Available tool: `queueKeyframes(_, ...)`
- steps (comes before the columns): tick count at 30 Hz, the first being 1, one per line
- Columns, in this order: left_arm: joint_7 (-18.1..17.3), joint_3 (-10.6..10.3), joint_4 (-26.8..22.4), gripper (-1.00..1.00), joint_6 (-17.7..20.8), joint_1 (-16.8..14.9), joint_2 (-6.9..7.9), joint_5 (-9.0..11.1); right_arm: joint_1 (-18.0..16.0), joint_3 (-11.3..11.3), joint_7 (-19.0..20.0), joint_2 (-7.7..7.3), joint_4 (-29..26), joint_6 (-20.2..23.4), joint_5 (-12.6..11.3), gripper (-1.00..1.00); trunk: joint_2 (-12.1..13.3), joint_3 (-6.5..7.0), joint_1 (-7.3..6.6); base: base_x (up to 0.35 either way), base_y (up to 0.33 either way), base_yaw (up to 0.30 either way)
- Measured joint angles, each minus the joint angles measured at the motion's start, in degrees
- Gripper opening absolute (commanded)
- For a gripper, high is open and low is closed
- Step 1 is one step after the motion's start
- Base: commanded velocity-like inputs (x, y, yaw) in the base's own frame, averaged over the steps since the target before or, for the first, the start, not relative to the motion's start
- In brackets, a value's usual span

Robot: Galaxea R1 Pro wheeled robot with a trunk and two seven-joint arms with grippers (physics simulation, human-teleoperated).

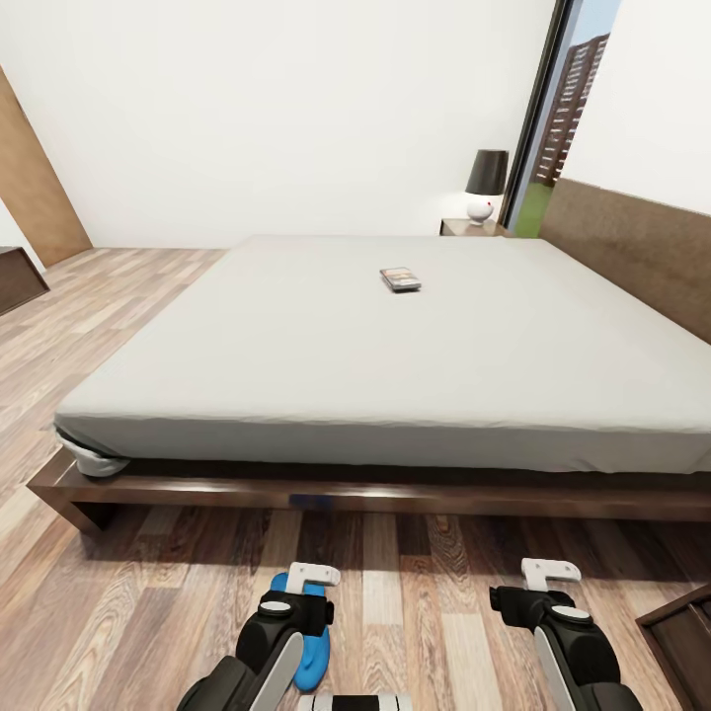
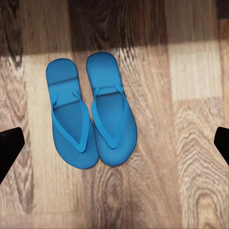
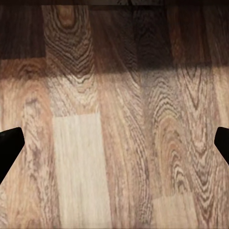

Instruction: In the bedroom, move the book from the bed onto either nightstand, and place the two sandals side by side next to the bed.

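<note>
Sandals lie together on the floor beneath the left gripper, whose fingers are spread and empty, as are the right gripper's. Farther off, the book rests mid-mattress on the bed, toward the far nightstand, nearer the right arm.

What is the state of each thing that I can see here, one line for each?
book: lying flat on the bed, untouched.
sandals: side by side on the floor by the bed, soles down.
left end effector: open, above the sandals.
right end effector: open, above bare floor.
lamp: upright on the nightstand.
</note>
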Motion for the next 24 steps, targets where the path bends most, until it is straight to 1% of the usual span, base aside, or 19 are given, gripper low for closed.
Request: queueKeyframes(24, 0.0, -0.4, -1.2, 1.00, 0.1, 0.6, 0.00, -0.2, 0.0, 0.3, 0.0, 0.03, 0.0, 0.1, 0.0, 1.00, 0.0, 0.00, 0.00, 0.000, 0.000, 0.000)
